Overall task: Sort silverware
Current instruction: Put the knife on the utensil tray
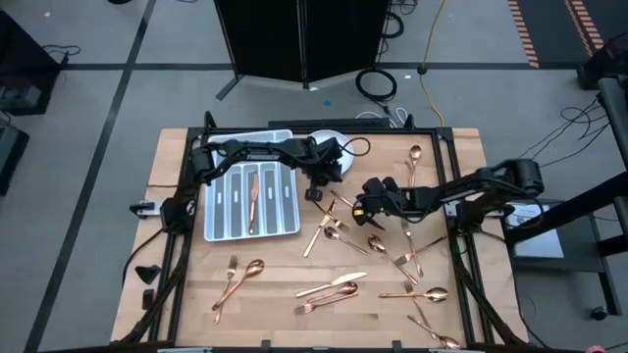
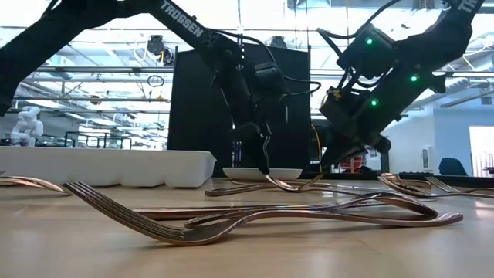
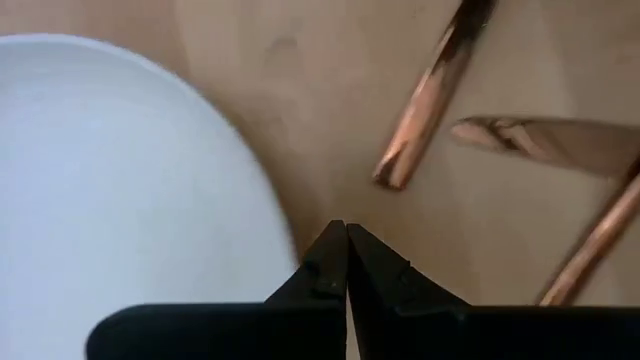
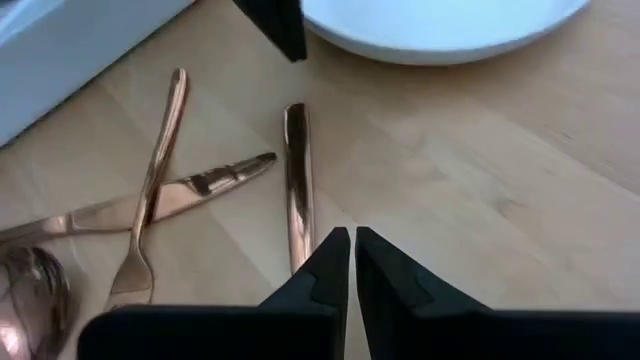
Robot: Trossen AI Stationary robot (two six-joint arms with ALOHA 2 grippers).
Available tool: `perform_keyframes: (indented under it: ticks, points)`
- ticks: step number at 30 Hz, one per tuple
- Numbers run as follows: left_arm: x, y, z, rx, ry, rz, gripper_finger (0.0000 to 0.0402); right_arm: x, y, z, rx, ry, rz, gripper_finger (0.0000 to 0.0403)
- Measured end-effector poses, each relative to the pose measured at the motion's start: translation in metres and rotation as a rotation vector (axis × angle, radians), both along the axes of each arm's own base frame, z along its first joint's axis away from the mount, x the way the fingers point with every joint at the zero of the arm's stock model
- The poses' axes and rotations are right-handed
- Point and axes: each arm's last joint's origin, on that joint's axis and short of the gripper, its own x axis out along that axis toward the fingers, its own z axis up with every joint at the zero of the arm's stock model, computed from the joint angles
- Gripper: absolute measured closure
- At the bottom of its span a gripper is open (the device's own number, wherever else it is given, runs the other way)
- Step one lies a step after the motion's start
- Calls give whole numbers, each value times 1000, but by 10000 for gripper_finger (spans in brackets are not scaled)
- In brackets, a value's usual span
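Note:
Copper silverware lies scattered over the wooden table [image 1: 334,289]. One knife [image 1: 253,201] lies in the grey tray [image 1: 221,211]. My left gripper [image 3: 346,232] is shut with nothing between its fingers. It points down over bare wood between the white plate [image 3: 110,180] and a copper handle end [image 3: 410,135]. My right gripper [image 4: 352,238] is shut too, its fingertips beside the same copper handle [image 4: 296,170], farther along. A fork [image 4: 150,210] and a knife [image 4: 190,190] lie crossed farther off. My right gripper comes slanting down from the table's right, with its shut fingertips [image 4: 335,250] right beside the copper handle [image 4: 299,255], which lies flat on the table. Whether they touch it I cannot tell.
The plate [image 1: 329,140] stands at the far middle, with the tray to its left. More spoons, forks and knives lie near the right edge [image 1: 417,260] and the front [image 1: 235,279]. The two grippers [image 1: 316,191] [image 1: 355,208] stand close together.

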Motion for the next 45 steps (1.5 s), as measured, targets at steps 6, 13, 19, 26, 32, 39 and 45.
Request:
perform_keyframes:
  ticks: [6,13,19,26,32,39,45]
  points:
    - [7,-9,1,39,-33,-65,401,5,-2,0,-9,-30,34,387]
    - [15,-26,-13,101,-1,-135,402,5,-2,1,-13,-45,32,387]
    - [17,-27,-18,120,16,-125,402,6,-2,2,-12,-50,33,387]
    - [14,-25,-22,95,42,-123,402,7,0,2,23,-59,81,383]
    - [13,-25,-24,87,61,-124,402,8,3,3,29,-75,115,327]
    - [12,-26,-25,84,67,-125,402,8,3,-16,22,31,128,238]
    - [12,-26,-25,65,65,-131,402,11,2,-40,20,107,96,232]
